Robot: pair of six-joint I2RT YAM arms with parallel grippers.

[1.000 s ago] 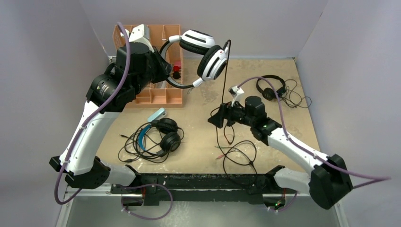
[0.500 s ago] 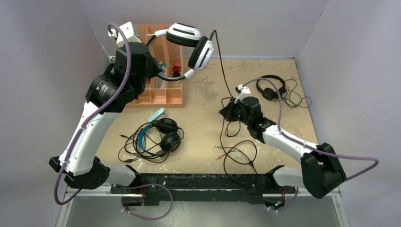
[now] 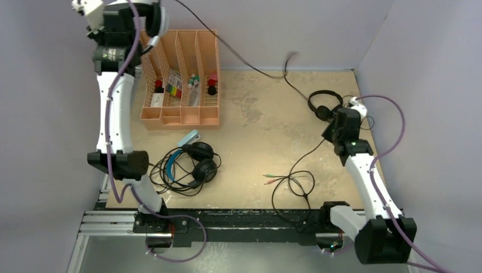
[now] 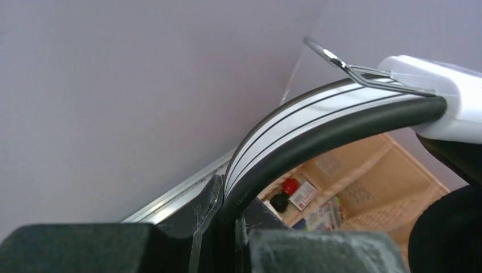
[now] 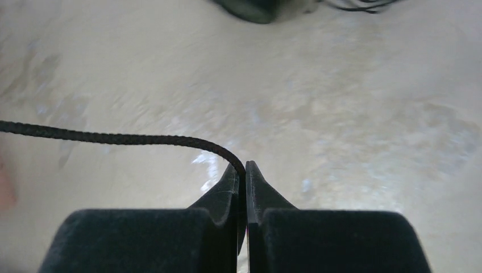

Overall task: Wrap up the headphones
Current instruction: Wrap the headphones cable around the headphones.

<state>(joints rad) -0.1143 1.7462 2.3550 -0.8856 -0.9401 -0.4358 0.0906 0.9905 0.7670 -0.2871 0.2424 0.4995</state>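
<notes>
Firmly clamped, left gripper (image 4: 227, 219) on white-and-black headset (image 4: 295, 122), right gripper (image 5: 244, 176) on cable (image 5: 113, 138).

Orange divided organizer (image 3: 181, 120) on table (image 3: 256, 142)

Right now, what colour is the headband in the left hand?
Headband: white, thin black lines; left wrist view.

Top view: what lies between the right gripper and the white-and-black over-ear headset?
Only the thin black cable, strung through the air from the white-and-black headset to the right gripper; the top view shows it.
</notes>
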